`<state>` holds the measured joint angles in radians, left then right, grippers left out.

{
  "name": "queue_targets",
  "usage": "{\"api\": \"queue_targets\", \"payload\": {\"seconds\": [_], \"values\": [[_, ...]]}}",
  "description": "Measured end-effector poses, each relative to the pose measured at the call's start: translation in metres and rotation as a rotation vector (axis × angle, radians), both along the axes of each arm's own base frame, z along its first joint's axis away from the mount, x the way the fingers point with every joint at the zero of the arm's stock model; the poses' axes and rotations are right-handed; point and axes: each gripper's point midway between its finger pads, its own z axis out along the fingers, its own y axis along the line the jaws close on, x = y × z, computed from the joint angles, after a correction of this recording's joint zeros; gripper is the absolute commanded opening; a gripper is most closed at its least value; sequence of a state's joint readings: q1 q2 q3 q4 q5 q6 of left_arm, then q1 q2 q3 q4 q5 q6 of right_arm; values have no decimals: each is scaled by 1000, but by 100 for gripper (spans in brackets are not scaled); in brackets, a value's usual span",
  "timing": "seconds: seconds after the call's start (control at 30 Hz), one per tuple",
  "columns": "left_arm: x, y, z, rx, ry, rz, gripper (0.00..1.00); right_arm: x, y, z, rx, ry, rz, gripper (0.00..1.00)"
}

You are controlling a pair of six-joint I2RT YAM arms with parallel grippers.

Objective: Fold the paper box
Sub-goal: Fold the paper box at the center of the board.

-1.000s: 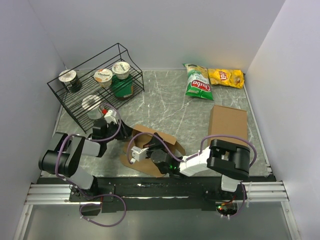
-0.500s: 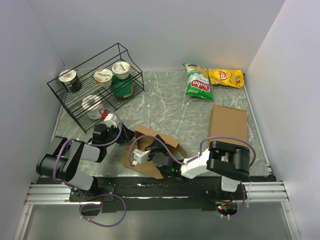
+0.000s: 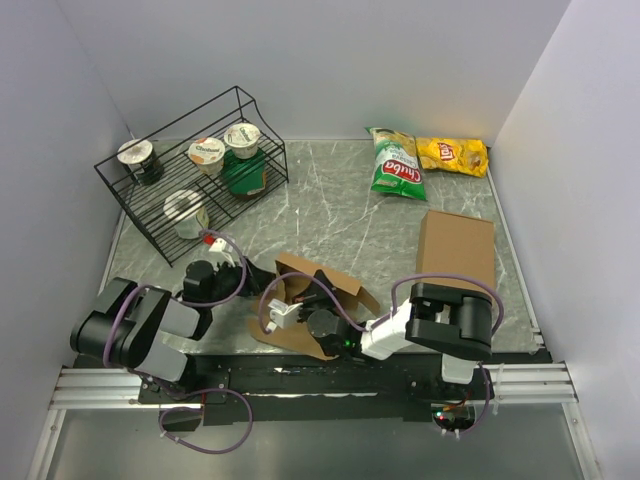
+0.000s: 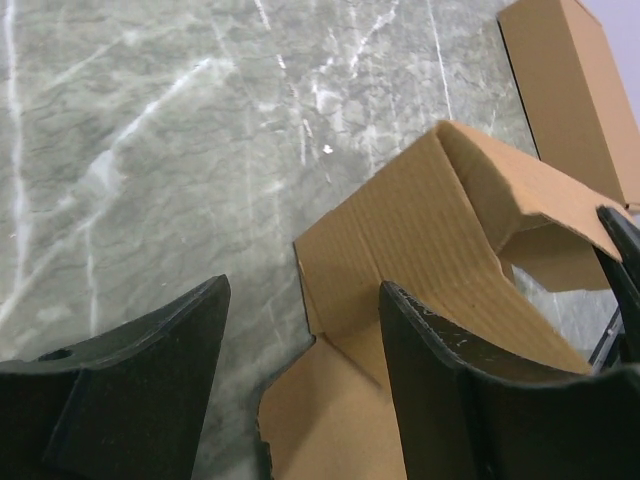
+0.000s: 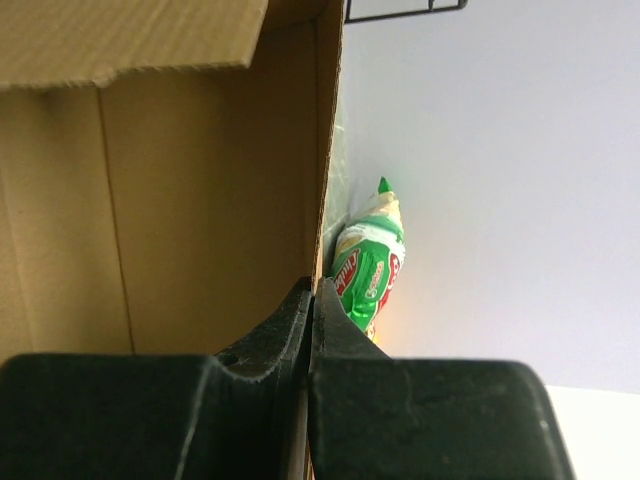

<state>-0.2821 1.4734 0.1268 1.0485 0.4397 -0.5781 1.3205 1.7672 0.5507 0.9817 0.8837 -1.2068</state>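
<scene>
My right pincer (image 5: 313,300) is clamped on a raised wall of the paper box (image 3: 300,268), which sits at the near edge of the table (image 3: 330,200), left of middle. My left pincer (image 4: 303,290) hangs spread apart over its left side. Other flaps (image 4: 320,430) lie flat, so I judge most of the folding is not yet done.

Top camera sits high over the near edge, looking down across the whole grey marbled table (image 3: 340,210). Left wrist view, low and close, faces the brown kraft cardboard box (image 4: 420,240), lower right. Right wrist view is pressed against that box, green crisp bag (image 5: 362,270) beyond.
</scene>
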Motion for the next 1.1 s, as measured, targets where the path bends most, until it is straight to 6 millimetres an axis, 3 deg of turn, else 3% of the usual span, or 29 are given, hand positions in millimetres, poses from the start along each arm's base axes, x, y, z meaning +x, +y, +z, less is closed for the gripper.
{"api": "queue_targets", "payload": {"seconds": [0.37, 0.53, 0.73, 1.1], "values": [[-14, -10, 9, 25, -82, -44, 72, 0, -6, 0, -7, 6, -23, 0], [-31, -22, 18, 2, -115, -112, 76, -2, -1, 0, 8, 21, 2, 0], [-30, -23, 32, -15, -166, -113, 75, -3, 2, 2, 24, 33, 23, 0], [-27, -24, 22, 21, -158, -94, 68, -4, 2, 2, 29, 41, 26, 0]]}}
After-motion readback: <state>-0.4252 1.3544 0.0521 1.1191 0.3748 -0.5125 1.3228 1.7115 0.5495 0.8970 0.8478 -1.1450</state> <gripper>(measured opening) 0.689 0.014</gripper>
